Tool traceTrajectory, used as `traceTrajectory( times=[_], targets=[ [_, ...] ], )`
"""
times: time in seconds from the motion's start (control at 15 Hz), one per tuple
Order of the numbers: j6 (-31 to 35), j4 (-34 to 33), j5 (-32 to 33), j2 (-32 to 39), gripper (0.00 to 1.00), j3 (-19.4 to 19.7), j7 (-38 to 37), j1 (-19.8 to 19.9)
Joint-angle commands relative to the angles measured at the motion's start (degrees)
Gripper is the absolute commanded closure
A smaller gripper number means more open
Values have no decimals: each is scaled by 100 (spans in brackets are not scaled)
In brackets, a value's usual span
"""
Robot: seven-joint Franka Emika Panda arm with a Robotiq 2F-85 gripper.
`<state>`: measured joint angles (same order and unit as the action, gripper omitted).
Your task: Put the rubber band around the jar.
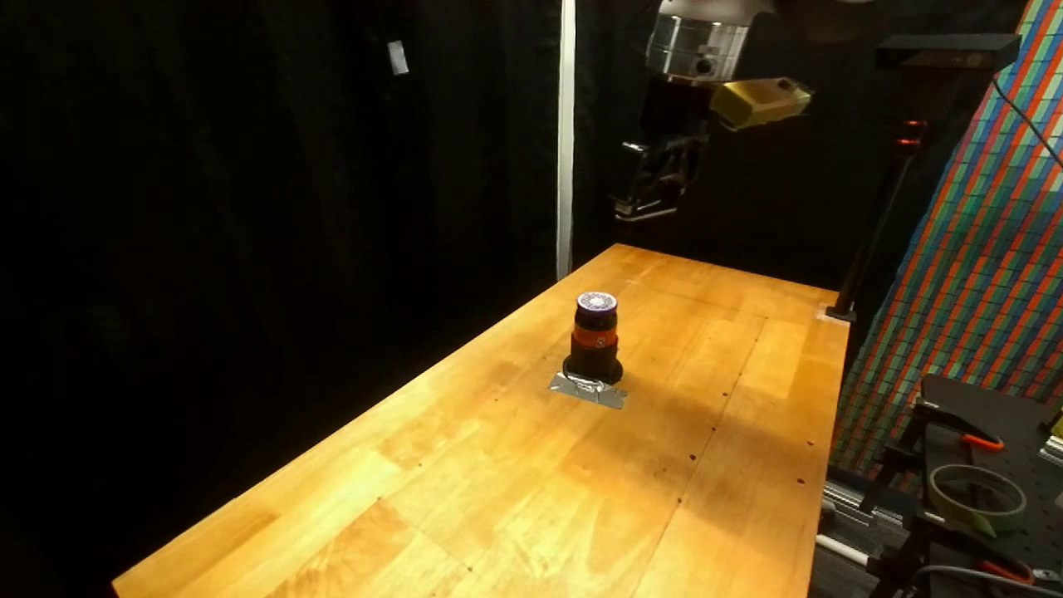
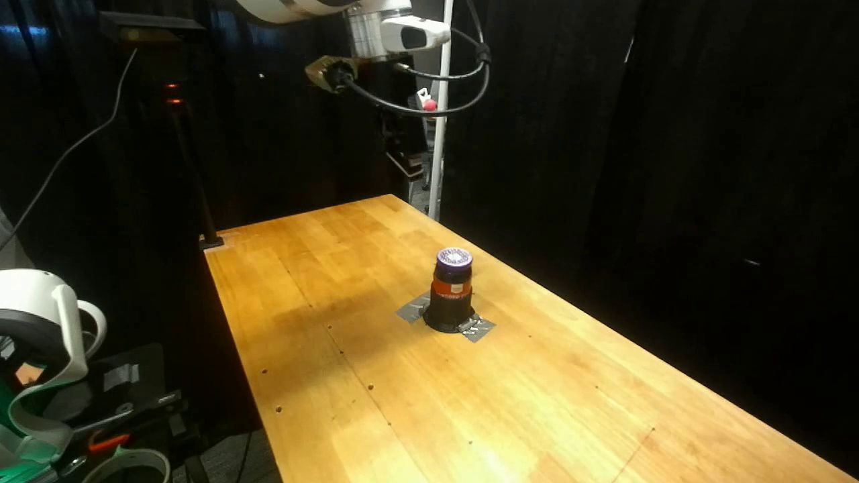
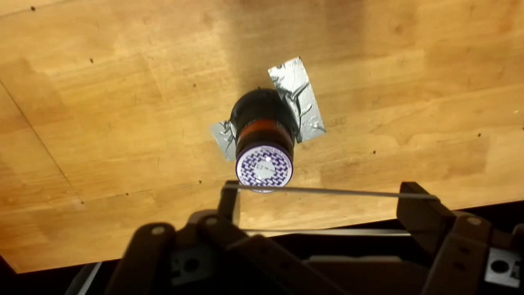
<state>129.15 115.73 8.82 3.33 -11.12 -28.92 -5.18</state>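
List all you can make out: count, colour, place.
table: one, light brown, all views
holder: one, black, on the table
tape strips: two, silver, at the holder's base
jar: one, dark and orange, upright in the holder
rubber band: one, pale, stretched between the fingers
pole: one, white, beyond the table
curtains: uncounted, black, behind the table
stand: one, black, at a table corner
patterned sheet: one, multicoloured, edge of an exterior view
tape roll: at least one, pale, beside the table
clutter: uncounted, mostly black, beside the table
arm: one, white and silver, top of both exterior views
box: one, yellow, on the arm
fingers: two, dark, apart, in the wrist view
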Motion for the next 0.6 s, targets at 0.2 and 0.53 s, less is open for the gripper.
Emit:
traceTrajectory(
  times=[0.2, 0.53],
  targets=[
    [-152, -2160, 308, 1993, 0, 612, -220, -373],
    [-365, -2856, 32, 2873, 0, 982, -60, -462]
  ],
)
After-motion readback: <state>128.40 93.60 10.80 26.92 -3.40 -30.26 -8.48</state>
